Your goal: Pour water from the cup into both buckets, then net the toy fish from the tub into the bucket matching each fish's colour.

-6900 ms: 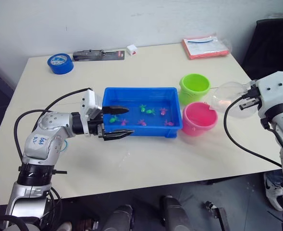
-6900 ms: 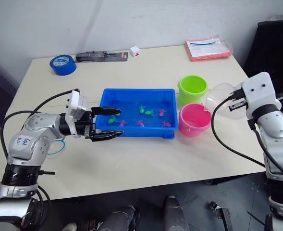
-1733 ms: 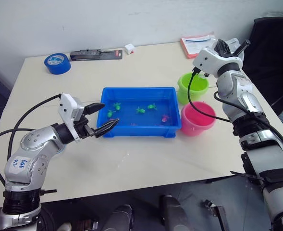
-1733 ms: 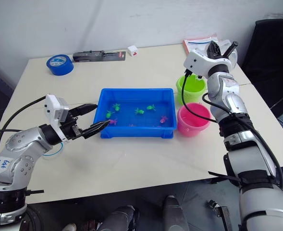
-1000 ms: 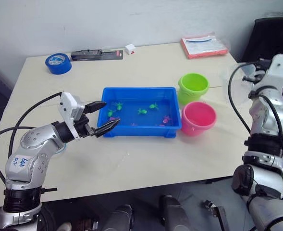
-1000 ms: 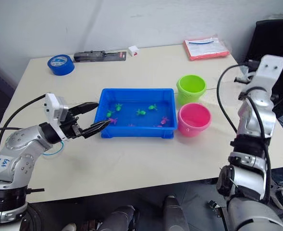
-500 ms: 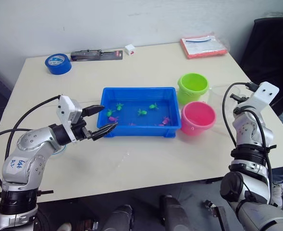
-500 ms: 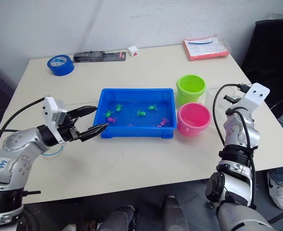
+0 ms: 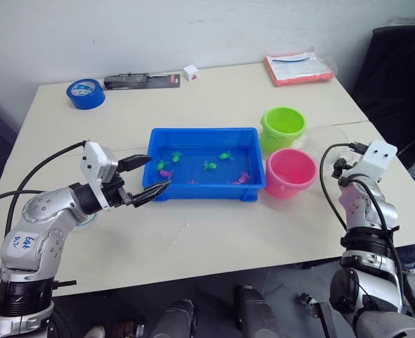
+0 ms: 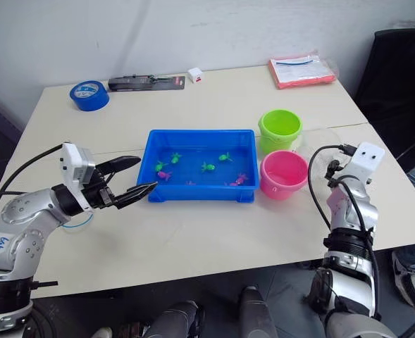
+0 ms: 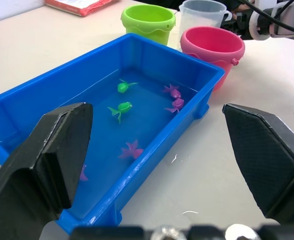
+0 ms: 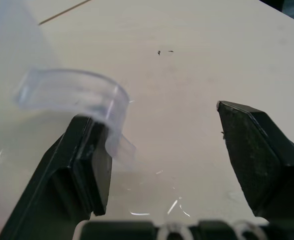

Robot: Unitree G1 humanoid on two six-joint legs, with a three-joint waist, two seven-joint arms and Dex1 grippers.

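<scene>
Cup (image 11: 201,15) upright beside pink bucket (image 9: 290,172); right claw (image 12: 174,160) open.

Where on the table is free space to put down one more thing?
The front strip between the tub and the near table edge is bare. So is the middle between tub and tape roll. Crowded: around the buckets and the cup.
</scene>
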